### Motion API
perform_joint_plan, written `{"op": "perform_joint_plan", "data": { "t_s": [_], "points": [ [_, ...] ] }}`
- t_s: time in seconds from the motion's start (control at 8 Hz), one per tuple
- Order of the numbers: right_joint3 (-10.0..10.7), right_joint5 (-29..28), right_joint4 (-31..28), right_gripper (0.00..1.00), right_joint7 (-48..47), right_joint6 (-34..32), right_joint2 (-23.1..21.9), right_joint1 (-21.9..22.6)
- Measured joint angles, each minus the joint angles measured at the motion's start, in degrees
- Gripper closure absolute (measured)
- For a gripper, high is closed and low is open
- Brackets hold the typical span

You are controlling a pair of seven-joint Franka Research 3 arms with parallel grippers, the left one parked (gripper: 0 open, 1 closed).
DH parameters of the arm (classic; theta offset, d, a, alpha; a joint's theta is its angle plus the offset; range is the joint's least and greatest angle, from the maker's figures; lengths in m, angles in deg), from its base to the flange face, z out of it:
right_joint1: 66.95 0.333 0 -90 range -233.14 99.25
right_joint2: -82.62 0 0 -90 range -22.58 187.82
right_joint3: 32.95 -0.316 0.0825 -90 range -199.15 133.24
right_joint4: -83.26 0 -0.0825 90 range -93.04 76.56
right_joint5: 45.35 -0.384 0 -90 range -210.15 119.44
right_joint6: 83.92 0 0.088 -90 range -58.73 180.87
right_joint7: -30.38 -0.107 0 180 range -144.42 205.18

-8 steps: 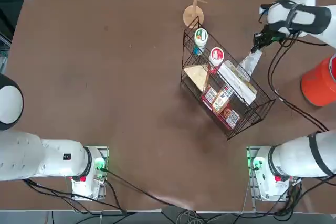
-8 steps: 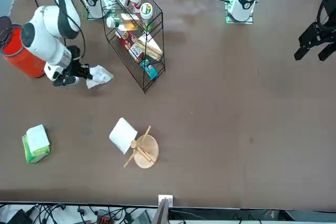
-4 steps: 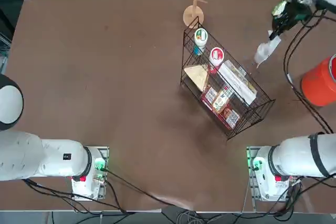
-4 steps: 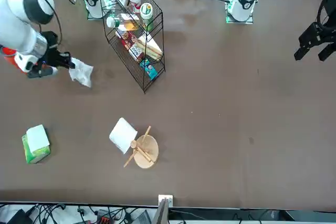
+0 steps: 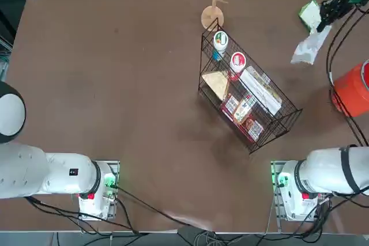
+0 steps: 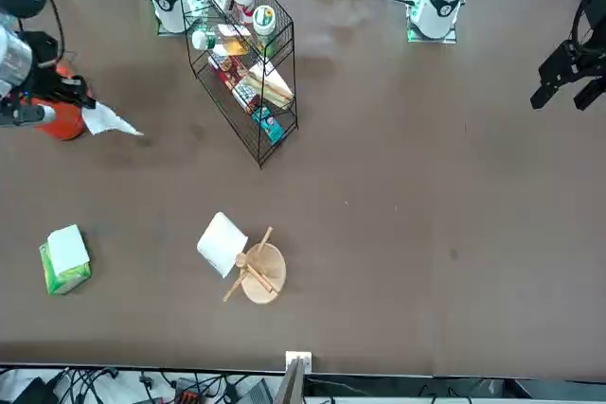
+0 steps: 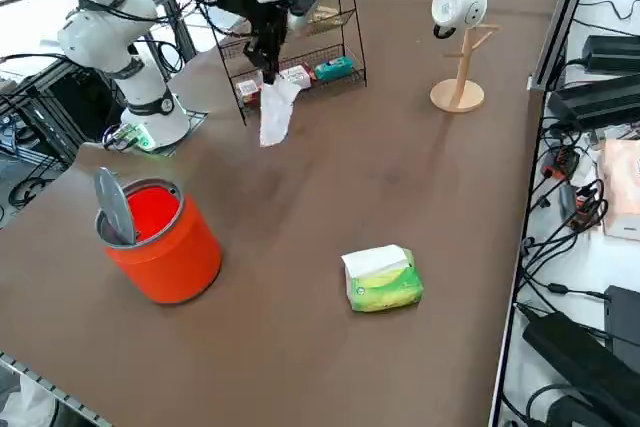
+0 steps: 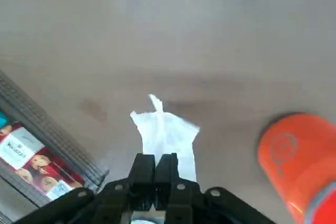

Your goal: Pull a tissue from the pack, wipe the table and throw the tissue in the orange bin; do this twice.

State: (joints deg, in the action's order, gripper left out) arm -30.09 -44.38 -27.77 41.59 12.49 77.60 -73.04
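Observation:
My right gripper (image 5: 326,20) hangs above the table (image 5: 115,84) at the far right, shut on the top of a crumpled white tissue (image 5: 310,48). The tissue (image 7: 275,112) dangles clear of the tabletop, as the right side view shows. In the wrist view the fingers (image 8: 143,167) pinch the tissue (image 8: 167,135). The yellow-green pack (image 5: 309,13) lies just beyond the gripper, with white tissue showing on top (image 7: 378,261). The orange bin (image 5: 351,88) stands nearer the arm's base than the gripper, at the table's right edge, with its mouth open (image 7: 150,215).
A black wire basket (image 5: 248,99) with packets and jars stands mid-table, left of the gripper. A wooden stand with a white cup (image 5: 212,14) rises at the far edge. The arm's black cables (image 5: 323,113) trail over the table beside the bin.
The right gripper has risen from beside the basket and swung toward the far right corner, carrying the tissue off the table. The tissue now hangs between the pack and the bin.

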Motion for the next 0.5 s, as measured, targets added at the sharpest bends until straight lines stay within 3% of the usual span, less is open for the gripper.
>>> {"op": "perform_joint_plan", "data": {
  "t_s": [0.5],
  "points": [
    [0.5, 3.6, 8.6, 0.98, 0.2, -7.2, -0.1, -8.5]
  ]
}}
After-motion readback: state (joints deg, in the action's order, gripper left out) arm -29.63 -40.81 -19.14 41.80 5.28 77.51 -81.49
